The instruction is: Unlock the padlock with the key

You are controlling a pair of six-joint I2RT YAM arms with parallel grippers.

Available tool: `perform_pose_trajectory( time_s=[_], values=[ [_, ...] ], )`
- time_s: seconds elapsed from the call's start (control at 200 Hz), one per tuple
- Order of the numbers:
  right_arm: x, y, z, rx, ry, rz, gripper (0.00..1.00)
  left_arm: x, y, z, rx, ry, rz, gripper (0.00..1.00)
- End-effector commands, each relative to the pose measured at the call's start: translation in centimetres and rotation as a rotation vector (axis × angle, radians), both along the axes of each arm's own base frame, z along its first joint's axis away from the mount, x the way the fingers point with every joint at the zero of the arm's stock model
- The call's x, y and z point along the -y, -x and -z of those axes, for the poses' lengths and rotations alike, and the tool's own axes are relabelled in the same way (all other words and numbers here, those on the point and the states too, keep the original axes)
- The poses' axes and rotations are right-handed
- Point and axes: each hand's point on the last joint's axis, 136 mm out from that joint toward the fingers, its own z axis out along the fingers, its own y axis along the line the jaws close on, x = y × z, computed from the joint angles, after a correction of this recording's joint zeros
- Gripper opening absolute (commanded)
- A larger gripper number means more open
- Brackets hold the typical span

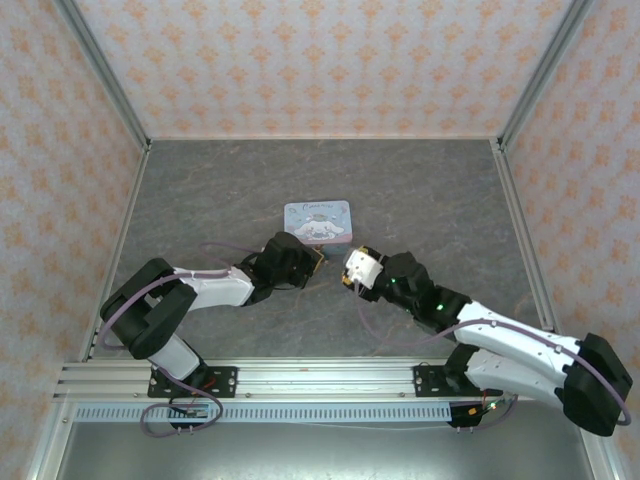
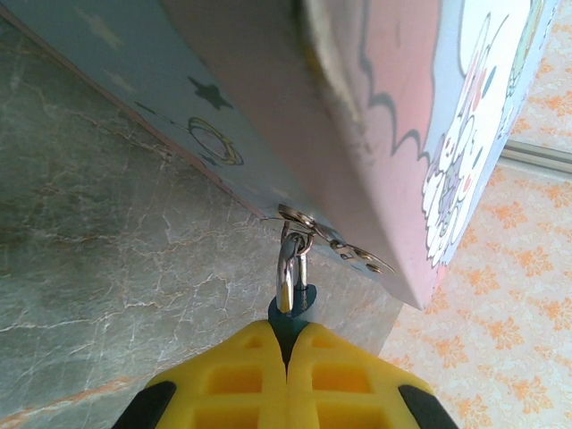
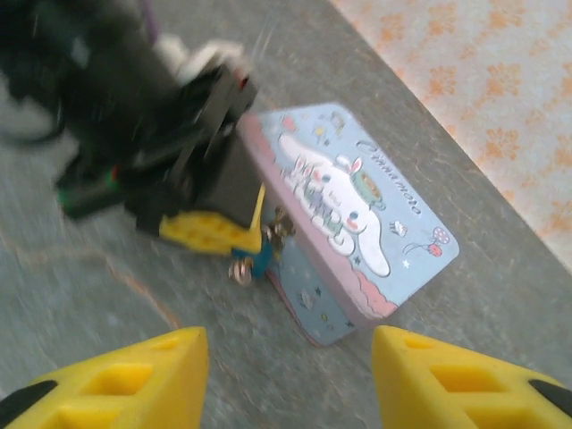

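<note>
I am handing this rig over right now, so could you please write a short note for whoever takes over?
Left gripper: shut on the padlock.
Right gripper: open, empty, facing the lock from in front of the tin.
Padlock: hangs by its shackle from the tin's hasp; the shackle looks closed.
Key: already in the lock, though blurred.
Done: lock gripped.
Left: grip the key, turn it, free the shackle.

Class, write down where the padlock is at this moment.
In the left wrist view, the padlock is hooked through the latch of the tin, pinched by the left gripper.
</note>
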Motion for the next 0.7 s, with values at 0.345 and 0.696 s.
perform_pose_trajectory(
  time_s=[0.345,0.696],
  values=[
    [-2.5,-2.1,5.5,0.167,0.28,-0.132,0.58,0.0,-0.7,-2.1,0.049,0.031,-0.015,0.0],
    [-4.9,-4.4,6.9,0.142,0.221,-0.099,0.49,0.0,-0.7,-2.6,0.056,0.032,-0.012,0.0]
  ],
)
